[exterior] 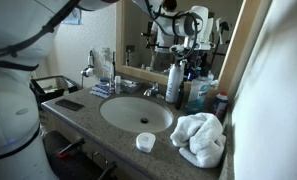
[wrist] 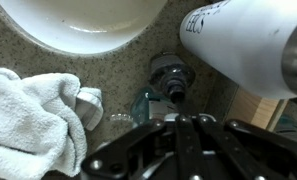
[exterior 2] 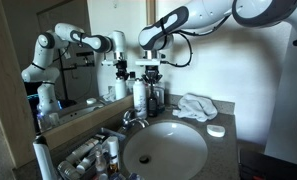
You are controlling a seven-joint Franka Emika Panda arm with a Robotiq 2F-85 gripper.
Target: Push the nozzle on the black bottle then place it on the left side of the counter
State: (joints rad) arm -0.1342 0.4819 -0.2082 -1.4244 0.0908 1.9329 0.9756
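Observation:
The black pump bottle (wrist: 172, 75) stands upright on the granite counter behind the sink, seen from above in the wrist view. It also shows in both exterior views (exterior: 174, 90) (exterior 2: 153, 98). My gripper (wrist: 186, 120) hangs right above its nozzle with the fingers pressed together and holding nothing. I cannot tell whether the tips touch the nozzle. In both exterior views the gripper (exterior: 178, 50) (exterior 2: 148, 72) is just over the bottle tops by the mirror.
A tall white bottle (wrist: 248, 40) stands close beside the black one. A teal container (wrist: 143, 102) is next to it. A crumpled white towel (exterior: 200, 138) (wrist: 33, 115) lies beside the sink basin (exterior: 136, 112). A small white lid (exterior: 145, 142) sits near the front edge. Toiletries crowd the far end (exterior: 106, 80).

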